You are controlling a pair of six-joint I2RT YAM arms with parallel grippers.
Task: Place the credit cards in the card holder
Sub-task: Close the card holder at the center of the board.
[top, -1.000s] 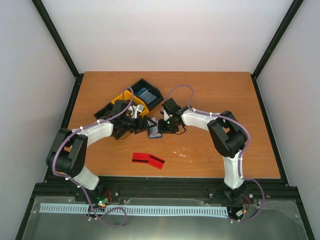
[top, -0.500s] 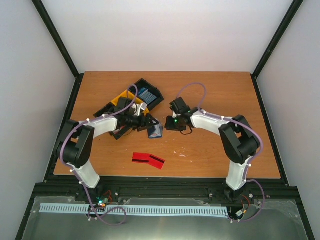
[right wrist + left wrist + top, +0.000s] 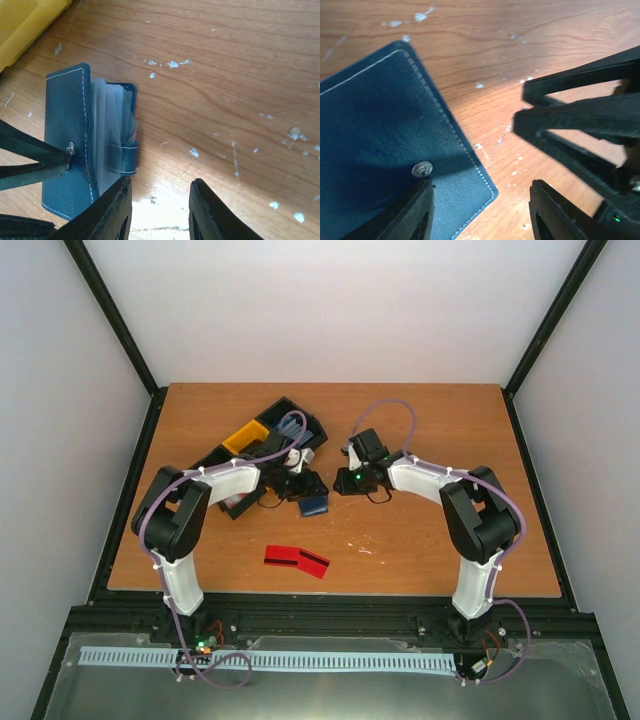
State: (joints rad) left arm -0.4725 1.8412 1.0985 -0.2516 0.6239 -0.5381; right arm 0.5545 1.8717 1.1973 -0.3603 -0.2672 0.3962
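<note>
Legible text: none in any view | small dark navy blue folding card holder (image 3: 65, 150): plain stitched cover and metal snap, no lettering | thin flat red plastic credit cards (image 3: 296, 560): too small to read | yellow plastic bin (image 3: 245, 436): too small to tell

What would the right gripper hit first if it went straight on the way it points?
Probably the bare table, just beside the card holder. The snap tab lies close ahead of the right gripper, by its nearer jaw, and might get clipped; depth is unclear.
</note>
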